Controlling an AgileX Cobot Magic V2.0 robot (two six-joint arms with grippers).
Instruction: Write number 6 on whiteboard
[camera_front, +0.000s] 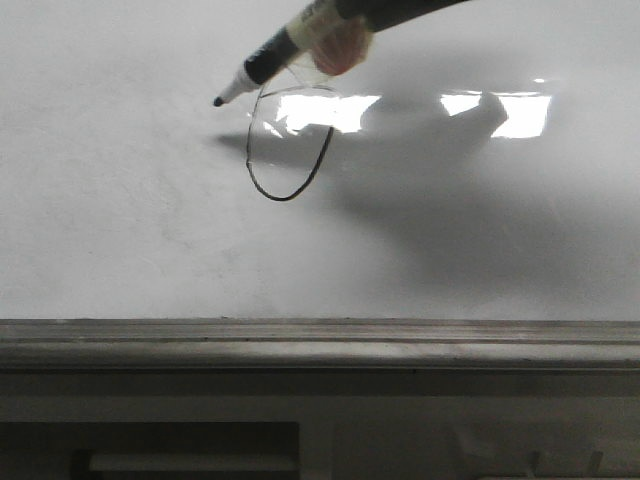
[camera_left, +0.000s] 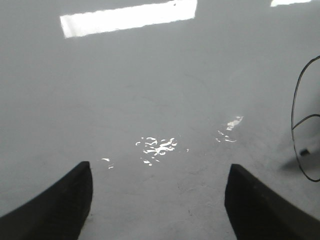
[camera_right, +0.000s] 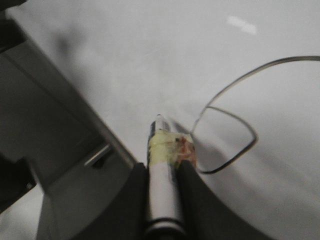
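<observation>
The whiteboard (camera_front: 120, 220) fills the front view, with its grey ledge (camera_front: 320, 345) along the near edge. The number 6 (camera_front: 285, 198) is a thin black oval loop with a tail running up into the glare. It also shows in the right wrist view (camera_right: 255, 138) and at the edge of the left wrist view (camera_left: 293, 112). My right gripper (camera_right: 163, 167) is shut on a marker (camera_front: 270, 60) wrapped in yellowish tape. The marker's tip (camera_front: 218, 101) points left, just left of the loop's top. My left gripper (camera_left: 157, 200) is open and empty over bare board.
Bright rectangular light glare (camera_front: 330, 110) lies over the loop's top, and another patch (camera_front: 500, 110) lies to the right. The right arm's shadow (camera_front: 460, 200) falls across the board. Below the ledge is a darker frame (camera_front: 200, 440).
</observation>
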